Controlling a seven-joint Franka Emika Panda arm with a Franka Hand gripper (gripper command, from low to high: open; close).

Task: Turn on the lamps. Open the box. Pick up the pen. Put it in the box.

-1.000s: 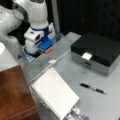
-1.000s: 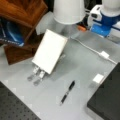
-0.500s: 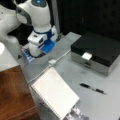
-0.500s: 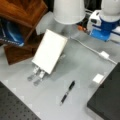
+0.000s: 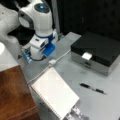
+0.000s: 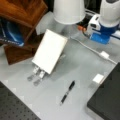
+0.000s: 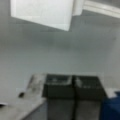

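The lamps' cream-white shade [image 6: 68, 11] fills a front view's top. The box [image 5: 97, 51] lies shut at a front view's right, black lid down, white latch [image 5: 86, 56] at its front; its corner [image 6: 107, 100] also shows. The pen [image 5: 92, 88] [image 6: 67, 92] lies free on the grey table in front of the box. My gripper [image 5: 37, 51] [image 6: 96, 30] [image 7: 73, 86] hangs low over the table by the white cable, far from pen and box. In the wrist view its dark fingers [image 7: 58, 87] stand together with nothing between them.
A white spiral notebook [image 5: 55, 95] [image 6: 50, 53] leans on a stand beside the brown wooden cabinet [image 5: 12, 95] [image 6: 20, 15]. A white cable with a small switch block [image 5: 51, 62] [image 6: 104, 54] runs across the table between gripper and box.
The arm has sunk slightly toward the table near the cable. Pen, box and notebook have not moved.
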